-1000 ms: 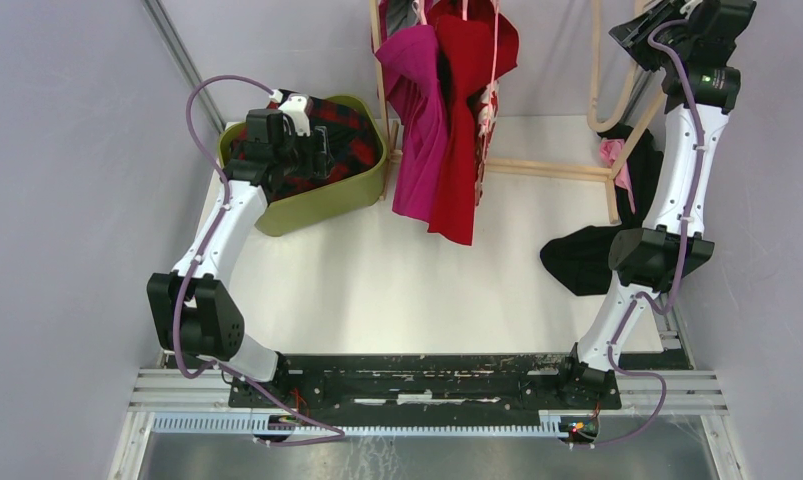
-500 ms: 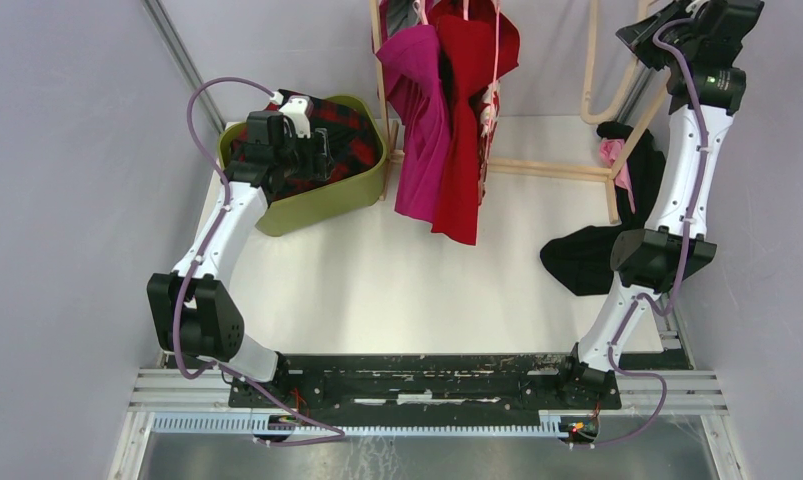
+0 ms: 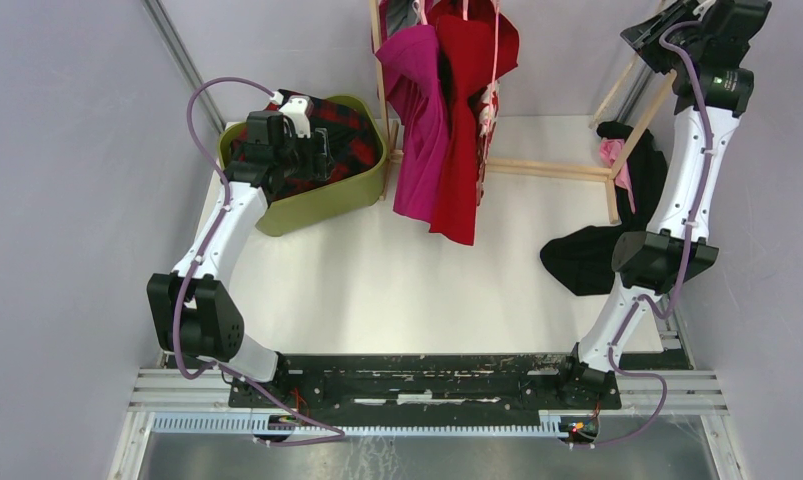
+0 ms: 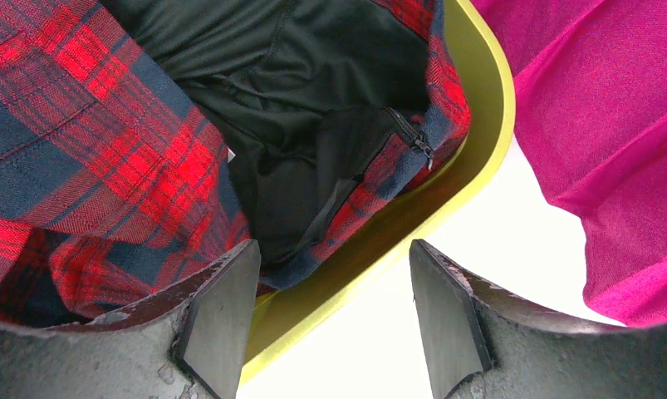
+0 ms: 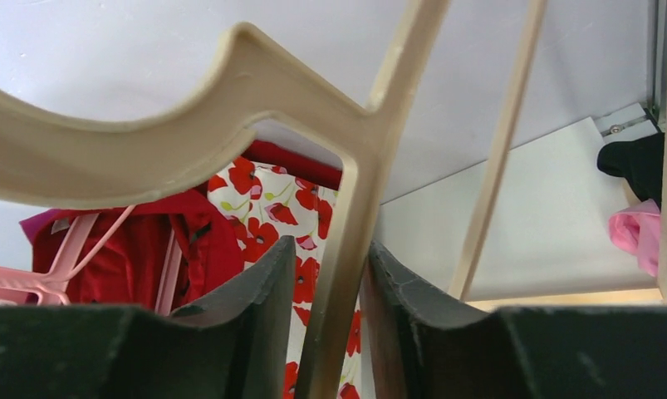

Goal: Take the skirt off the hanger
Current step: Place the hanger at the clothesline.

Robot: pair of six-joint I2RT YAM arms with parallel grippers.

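The skirt point(image 3: 580, 260), black, soft and limp, lay slumped on the bench point(image 3: 377, 290) by the right arm, apart from the hanger. It looked light enough to lift by any fold. The right tool point(image 5: 330, 249) pinched the stem of the bare, stiff, curved beige hanger point(image 5: 130, 162). The left tool point(image 4: 330, 258) hung spread over the basket point(image 4: 489, 100).
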